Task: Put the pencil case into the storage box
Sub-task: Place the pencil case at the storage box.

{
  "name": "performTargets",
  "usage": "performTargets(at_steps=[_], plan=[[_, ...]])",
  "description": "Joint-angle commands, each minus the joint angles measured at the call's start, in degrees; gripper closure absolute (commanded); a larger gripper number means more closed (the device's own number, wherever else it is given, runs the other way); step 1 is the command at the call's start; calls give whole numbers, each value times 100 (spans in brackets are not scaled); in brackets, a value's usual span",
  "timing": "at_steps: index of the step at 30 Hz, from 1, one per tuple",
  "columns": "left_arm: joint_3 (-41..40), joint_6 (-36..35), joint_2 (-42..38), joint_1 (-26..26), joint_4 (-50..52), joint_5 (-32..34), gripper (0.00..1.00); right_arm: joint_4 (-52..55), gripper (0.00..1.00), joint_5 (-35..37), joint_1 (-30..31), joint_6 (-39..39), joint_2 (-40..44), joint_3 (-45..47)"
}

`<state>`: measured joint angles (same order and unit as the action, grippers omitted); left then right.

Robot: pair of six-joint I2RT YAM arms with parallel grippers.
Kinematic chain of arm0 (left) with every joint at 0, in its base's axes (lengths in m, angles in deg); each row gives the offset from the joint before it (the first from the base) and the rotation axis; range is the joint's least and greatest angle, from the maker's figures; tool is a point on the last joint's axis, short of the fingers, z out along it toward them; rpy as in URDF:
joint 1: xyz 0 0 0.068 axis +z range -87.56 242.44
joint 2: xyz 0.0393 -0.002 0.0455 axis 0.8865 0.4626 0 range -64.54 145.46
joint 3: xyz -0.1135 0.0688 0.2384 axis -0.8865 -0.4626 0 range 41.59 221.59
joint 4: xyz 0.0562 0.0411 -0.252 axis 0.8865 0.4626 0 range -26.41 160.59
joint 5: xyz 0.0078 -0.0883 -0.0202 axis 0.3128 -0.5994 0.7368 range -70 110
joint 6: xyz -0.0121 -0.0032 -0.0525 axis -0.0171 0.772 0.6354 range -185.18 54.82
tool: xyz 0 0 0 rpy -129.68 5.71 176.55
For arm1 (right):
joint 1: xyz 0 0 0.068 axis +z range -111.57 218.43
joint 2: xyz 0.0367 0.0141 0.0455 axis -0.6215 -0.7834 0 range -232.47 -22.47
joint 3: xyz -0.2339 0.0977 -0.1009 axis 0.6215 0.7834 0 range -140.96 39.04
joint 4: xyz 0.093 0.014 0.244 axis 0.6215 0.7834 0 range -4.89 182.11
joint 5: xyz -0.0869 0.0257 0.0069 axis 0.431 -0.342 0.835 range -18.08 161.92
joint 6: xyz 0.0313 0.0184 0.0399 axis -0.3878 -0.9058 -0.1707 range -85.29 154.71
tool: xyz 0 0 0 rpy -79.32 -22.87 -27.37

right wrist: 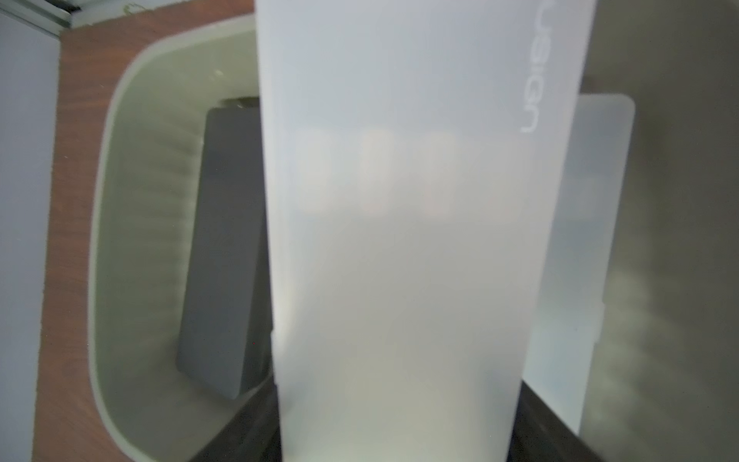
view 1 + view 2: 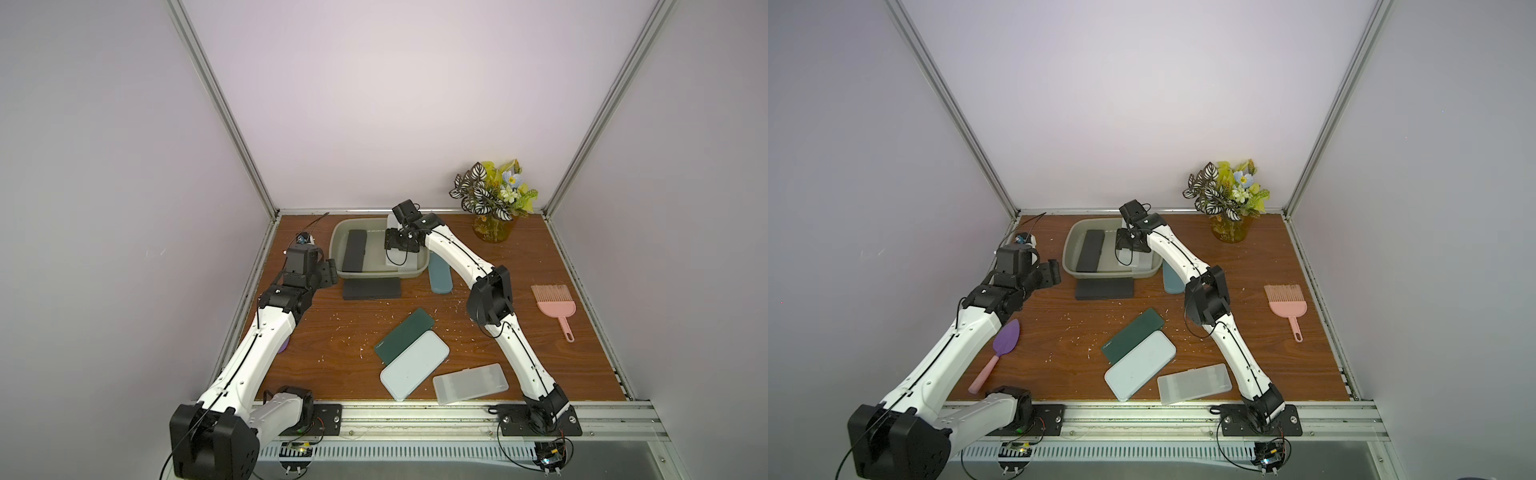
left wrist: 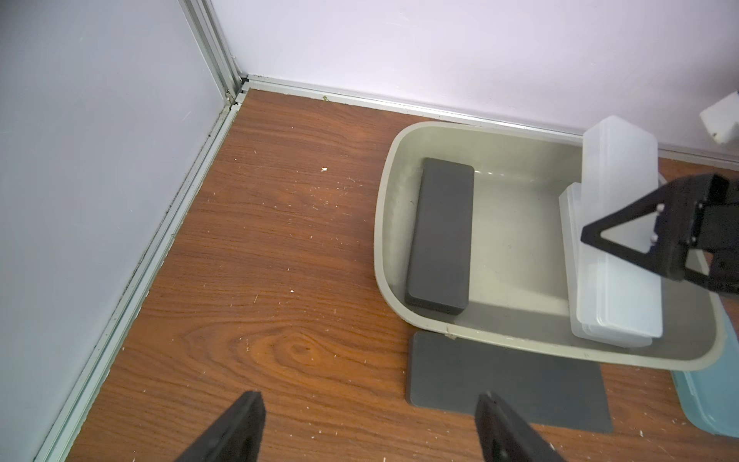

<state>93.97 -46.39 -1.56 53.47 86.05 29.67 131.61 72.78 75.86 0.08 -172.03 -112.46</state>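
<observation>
now right claw (image 2: pixel 400 244) clamps the frosted pencil case (image 1: pixel 400 240) — printed "…sign" — over storage box (image 3: pixel 384 224); left claw (image 3: pixel 368 402) apart.

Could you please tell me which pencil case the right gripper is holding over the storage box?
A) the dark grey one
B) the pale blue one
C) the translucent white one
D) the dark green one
C: the right gripper is closed on the translucent white case over the storage box.
</observation>
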Motion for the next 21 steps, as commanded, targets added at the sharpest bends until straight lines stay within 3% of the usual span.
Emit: performTargets(at_steps=[1,4,13,21], plan=[[-71,-60,30,90,-18,-9,17,-616,46,-137,29,-178,85,-441],[-136,-60,47,89,-40,-18,16,-984,46,-201,44,-378,124,5],[-278,-50,85,89,-128,-36,16,-1419,47,-300,194,-917,-351,-228],[-324,-86,52,98,-131,-37,16,-1064,46,-16,217,-924,-487,-219]])
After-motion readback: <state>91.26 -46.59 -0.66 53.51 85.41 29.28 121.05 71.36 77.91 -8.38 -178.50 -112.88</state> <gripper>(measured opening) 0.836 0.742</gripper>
